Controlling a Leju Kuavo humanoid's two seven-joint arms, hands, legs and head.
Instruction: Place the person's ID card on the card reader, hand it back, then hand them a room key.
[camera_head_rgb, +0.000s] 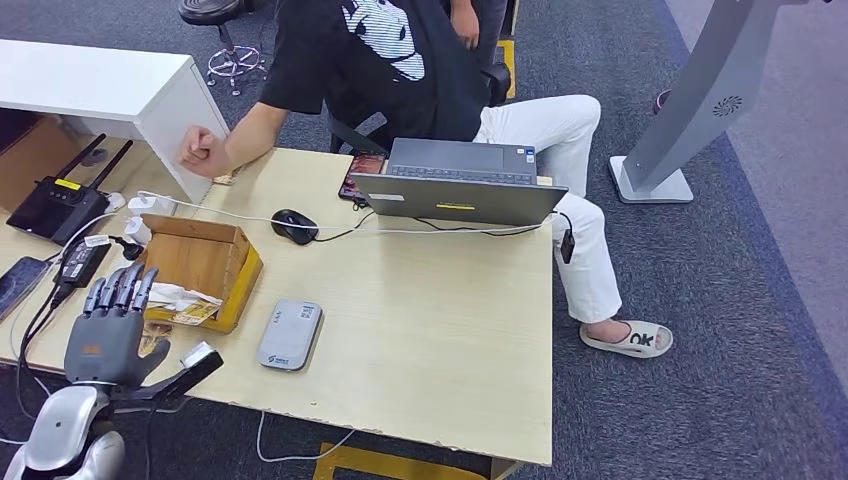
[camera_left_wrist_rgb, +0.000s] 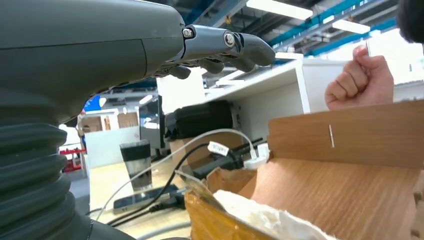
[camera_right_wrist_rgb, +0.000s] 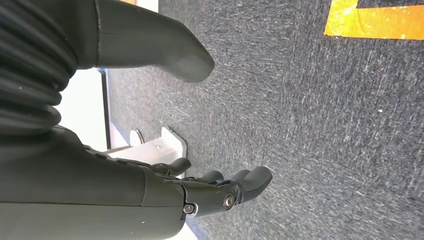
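The grey card reader (camera_head_rgb: 290, 335) lies flat on the wooden table (camera_head_rgb: 430, 330), near its front edge. My left hand (camera_head_rgb: 110, 330) hovers to the left of it, over the front corner of an open wooden box (camera_head_rgb: 205, 262), fingers straight and apart, thumb stretched toward the reader, holding nothing. In the left wrist view my fingers (camera_left_wrist_rgb: 220, 47) reach over the box (camera_left_wrist_rgb: 350, 150), which has crumpled paper inside. The person sitting across holds a closed fist (camera_head_rgb: 203, 152) (camera_left_wrist_rgb: 360, 80) above the far table edge. My right hand (camera_right_wrist_rgb: 220, 192) hangs over grey carpet, fingers loosely apart and empty.
A laptop (camera_head_rgb: 460, 185) and a black mouse (camera_head_rgb: 294, 226) sit at the far side, with a white cable across the table. A router (camera_head_rgb: 58, 205), charger and phone (camera_head_rgb: 20, 280) lie at the left by a white shelf (camera_head_rgb: 100, 85). A dark cup (camera_left_wrist_rgb: 136, 160) stands nearby.
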